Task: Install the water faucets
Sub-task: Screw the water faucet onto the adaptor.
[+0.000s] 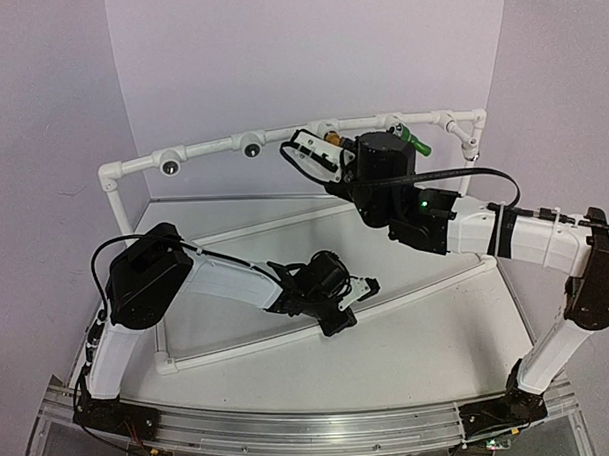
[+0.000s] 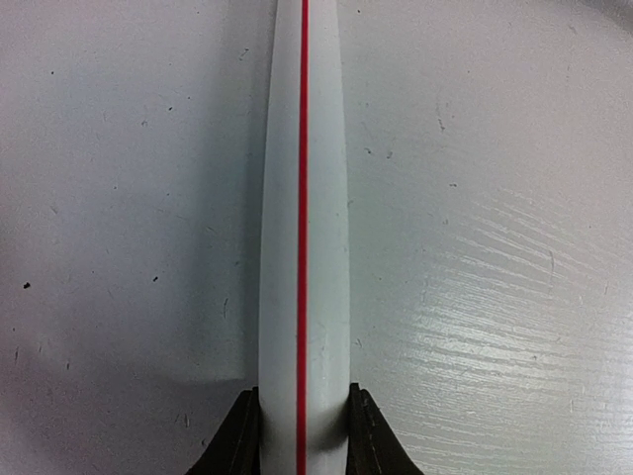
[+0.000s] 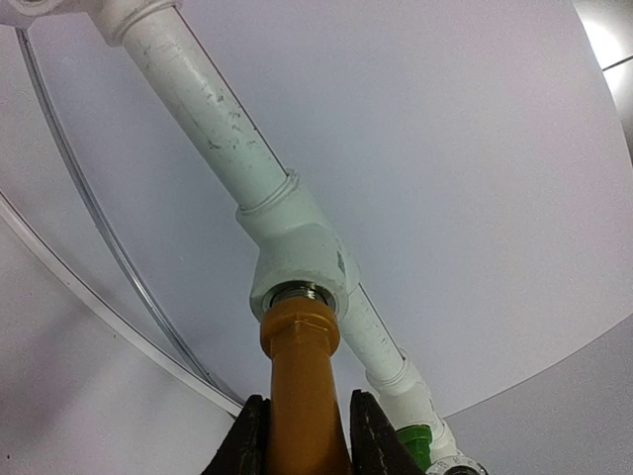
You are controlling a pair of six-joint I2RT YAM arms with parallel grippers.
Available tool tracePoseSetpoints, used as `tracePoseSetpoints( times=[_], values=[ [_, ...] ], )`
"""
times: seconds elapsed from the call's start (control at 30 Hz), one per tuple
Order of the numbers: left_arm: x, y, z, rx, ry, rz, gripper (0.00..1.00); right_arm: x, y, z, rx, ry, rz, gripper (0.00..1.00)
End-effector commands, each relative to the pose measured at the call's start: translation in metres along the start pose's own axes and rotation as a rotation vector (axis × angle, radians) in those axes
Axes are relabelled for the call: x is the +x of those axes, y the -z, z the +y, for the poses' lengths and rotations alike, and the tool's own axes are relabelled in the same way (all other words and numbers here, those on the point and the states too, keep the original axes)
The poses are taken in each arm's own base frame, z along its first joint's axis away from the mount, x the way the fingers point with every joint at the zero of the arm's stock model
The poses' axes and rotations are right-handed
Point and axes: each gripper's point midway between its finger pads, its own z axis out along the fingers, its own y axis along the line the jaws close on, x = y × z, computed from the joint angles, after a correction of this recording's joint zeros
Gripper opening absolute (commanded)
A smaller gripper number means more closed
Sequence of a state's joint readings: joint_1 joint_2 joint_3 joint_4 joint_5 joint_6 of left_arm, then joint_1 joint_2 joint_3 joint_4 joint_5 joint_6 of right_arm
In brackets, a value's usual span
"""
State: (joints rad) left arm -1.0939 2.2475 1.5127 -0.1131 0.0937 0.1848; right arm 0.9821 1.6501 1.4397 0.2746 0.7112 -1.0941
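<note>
The yellow-orange water faucet (image 3: 297,366) stands between the fingers of my right gripper (image 3: 305,435), which is shut on its body. Its threaded metal end sits in the socket of a white tee fitting (image 3: 297,247) on the back pipe. From above, this faucet (image 1: 333,139) and the right gripper (image 1: 322,147) show at the top rail. The green faucet (image 1: 413,139) sticks out of the same rail further right, and its base (image 3: 415,442) shows in the right wrist view. My left gripper (image 2: 304,435) is shut on a white pipe with a red stripe (image 2: 304,198), the frame's front rail (image 1: 427,284).
The white pipe frame's top rail (image 1: 212,148) carries two dark round sockets (image 1: 170,166) (image 1: 251,148) left of the faucets. Lilac walls close in behind and on both sides. The frame's lower rails lie on the white table (image 1: 389,355).
</note>
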Motion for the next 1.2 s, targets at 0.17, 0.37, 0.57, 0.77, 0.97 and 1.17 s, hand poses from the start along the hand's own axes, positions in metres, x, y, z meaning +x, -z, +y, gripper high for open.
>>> tracePoseSetpoints(
  times=[0.17,0.37,0.57,0.77,0.97,1.17],
  values=[
    [0.062,-0.028,-0.035,0.095,-0.049,0.178,0.0,-0.018,-0.004,-0.021,0.028,-0.221,-0.083,0.0],
    [0.062,-0.028,-0.035,0.096,-0.049,0.177,0.0,-0.015,-0.004,-0.016,0.017,-0.255,-0.081,0.0],
    [0.062,-0.028,-0.035,0.095,-0.049,0.177,0.0,-0.016,-0.005,-0.013,0.007,-0.312,-0.086,0.0],
    [0.062,-0.027,-0.036,0.098,-0.048,0.178,0.0,-0.016,-0.006,-0.01,-0.006,-0.383,-0.091,0.0],
    [0.062,-0.028,-0.035,0.096,-0.048,0.179,0.0,-0.017,-0.008,-0.009,-0.019,-0.453,-0.101,0.0],
    [0.062,-0.028,-0.037,0.103,-0.049,0.182,0.0,-0.012,-0.012,-0.007,-0.033,-0.511,-0.098,0.0]
  ],
)
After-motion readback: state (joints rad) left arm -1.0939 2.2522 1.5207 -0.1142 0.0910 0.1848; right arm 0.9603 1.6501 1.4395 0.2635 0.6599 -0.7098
